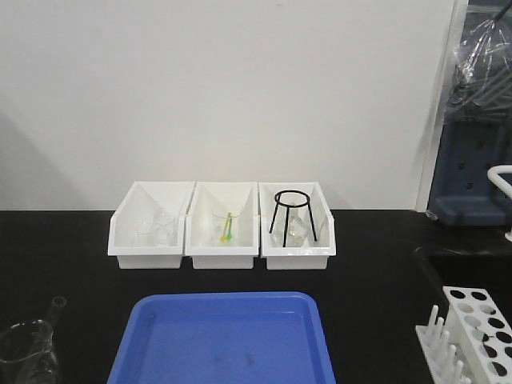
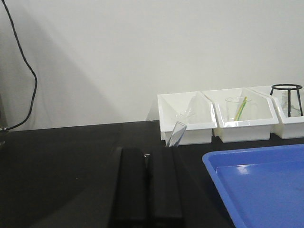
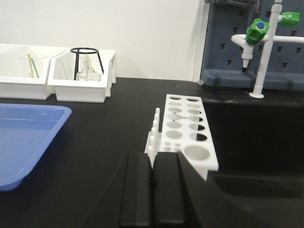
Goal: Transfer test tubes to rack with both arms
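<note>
With left claw (image 2: pixel 148 153) and right claw (image 3: pixel 153 156) closed on nothing, the half-hidden test tube (image 2: pixel 178 134) looks light, slick, brittle: probably pinch mid-length.

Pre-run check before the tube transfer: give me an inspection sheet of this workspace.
Surface: black tabletop, no spills seen.
Job's things: rack at right, no tubes seen in it; one test tube leaning in a beaker at left.
Clutter: blue tray, three white bins, black tripod in the right bin.
Grippers: left gripper and right gripper both shut, holding nothing.
Cables: black cable along the wall, left.
Surroundings: white wall, green-knobbed faucet, pegboard.
</note>
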